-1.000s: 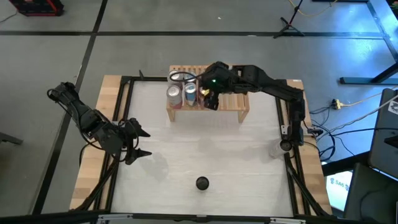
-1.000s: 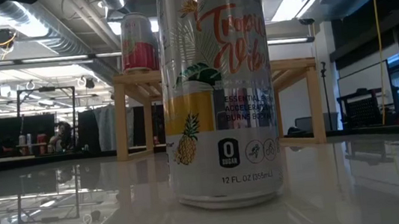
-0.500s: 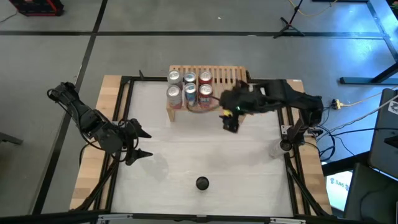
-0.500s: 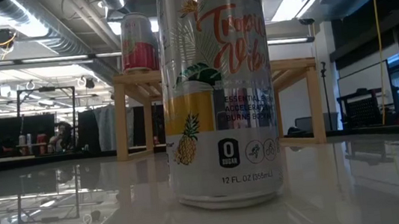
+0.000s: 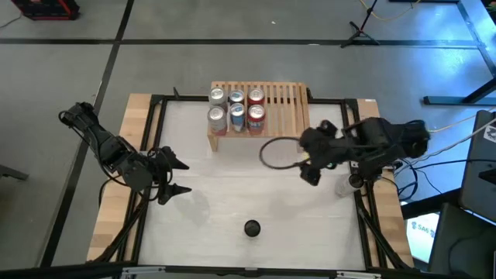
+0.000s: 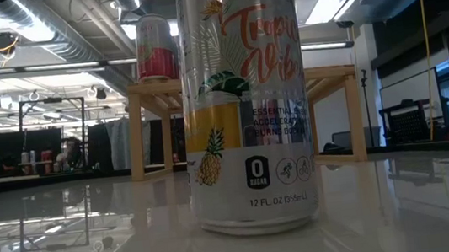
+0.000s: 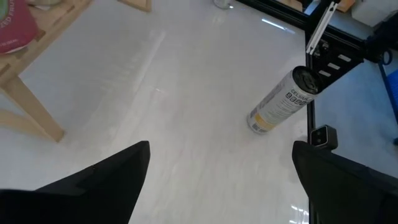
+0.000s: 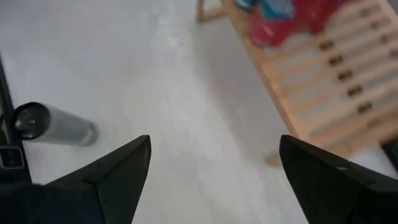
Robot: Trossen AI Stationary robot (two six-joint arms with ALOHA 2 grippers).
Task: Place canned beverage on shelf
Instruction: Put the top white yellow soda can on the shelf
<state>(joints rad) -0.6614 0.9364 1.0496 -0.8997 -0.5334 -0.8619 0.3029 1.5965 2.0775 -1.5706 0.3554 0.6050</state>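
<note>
while you look down from above, your stock reads as follows. shelf [image 5: 275, 116]: light wood, slatted top, at the far middle of the desk [image 5: 232, 194]. cans on shelf [image 5: 235, 108]: six, in two rows of three, crowded at the shelf's left end; the slats to their right are bare. the row nearer the desk's front edge shows silver, blue and red tops or sides.

loose cans [image 5: 252, 228]: two, one by the desk's right frame, the other upright near the front edge of the desk, well apart from the shelf; the low view fills with its silver side and pineapple print, and the shelf's legs show behind it.

right gripper [image 5: 310, 175]: over the desk's right part, in front of the shelf's right end and apart from it; fingers spread wide, nothing between them. its wrist view shows a loose can [image 8: 53, 124] and the shelf [image 8: 323, 74] ahead.

left gripper [image 5: 177, 177]: at the desk's left edge, fingers apart, empty, waiting. its wrist view shows a loose can [image 7: 283, 99] across the desk.
</note>
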